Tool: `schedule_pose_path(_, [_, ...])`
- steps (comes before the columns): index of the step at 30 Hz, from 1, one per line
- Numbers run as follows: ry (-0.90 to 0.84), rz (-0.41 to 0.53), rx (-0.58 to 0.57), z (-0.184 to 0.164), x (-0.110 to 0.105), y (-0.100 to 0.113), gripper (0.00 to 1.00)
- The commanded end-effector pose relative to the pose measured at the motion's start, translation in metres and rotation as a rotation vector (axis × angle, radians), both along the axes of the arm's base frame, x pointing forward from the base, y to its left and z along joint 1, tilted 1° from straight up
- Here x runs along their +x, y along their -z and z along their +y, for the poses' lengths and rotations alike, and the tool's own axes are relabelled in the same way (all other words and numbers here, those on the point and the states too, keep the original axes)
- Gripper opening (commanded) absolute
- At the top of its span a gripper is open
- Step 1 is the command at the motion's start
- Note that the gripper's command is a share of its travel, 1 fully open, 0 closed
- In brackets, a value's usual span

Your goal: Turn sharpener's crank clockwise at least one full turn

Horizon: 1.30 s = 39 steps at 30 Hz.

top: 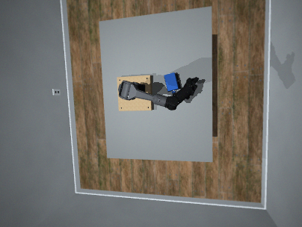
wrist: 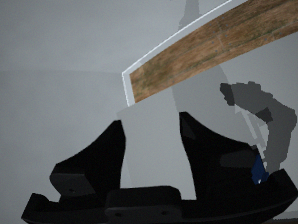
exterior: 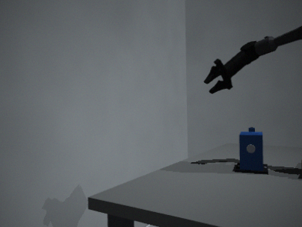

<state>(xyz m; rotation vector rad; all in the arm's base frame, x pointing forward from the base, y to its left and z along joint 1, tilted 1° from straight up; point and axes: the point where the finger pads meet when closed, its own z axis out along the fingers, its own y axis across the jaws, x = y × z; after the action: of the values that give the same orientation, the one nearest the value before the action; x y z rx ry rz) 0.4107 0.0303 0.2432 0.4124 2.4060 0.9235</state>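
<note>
The blue sharpener stands on the grey table, next to the arm's tan base plate. In the side view it is a blue box with a round grey spot on its near face and a small knob on top; I cannot make out the crank. My gripper hangs high in the air, well above and to the left of the sharpener, fingers apart with nothing between them. From above the gripper lies just right of the sharpener. The wrist view shows the two dark fingers spread, with only table and floor between them.
The grey table top sits on a wooden floor with a white border. A dark strip runs along the table's right side. Grey walls stand behind the table in the side view.
</note>
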Motion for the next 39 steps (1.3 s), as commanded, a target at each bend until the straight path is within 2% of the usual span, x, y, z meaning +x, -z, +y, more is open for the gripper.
schedule_pose_path(1, [0.033,0.035,0.001,-0.003,-0.005,0.003,0.69])
schedule_pose_path(4, [0.046,0.050,0.001,-0.006,-0.009,0.006,0.69])
schedule_pose_path(18, [0.324,0.307,0.005,-0.040,-0.058,0.042,0.69])
schedule_pose_path(20, [0.324,0.307,0.005,-0.040,-0.058,0.042,0.69])
schedule_pose_path(34, [0.640,0.512,-0.001,-0.073,-0.112,0.073,0.69])
schedule_pose_path(39, [0.718,0.550,-0.004,-0.080,-0.124,0.079,0.69])
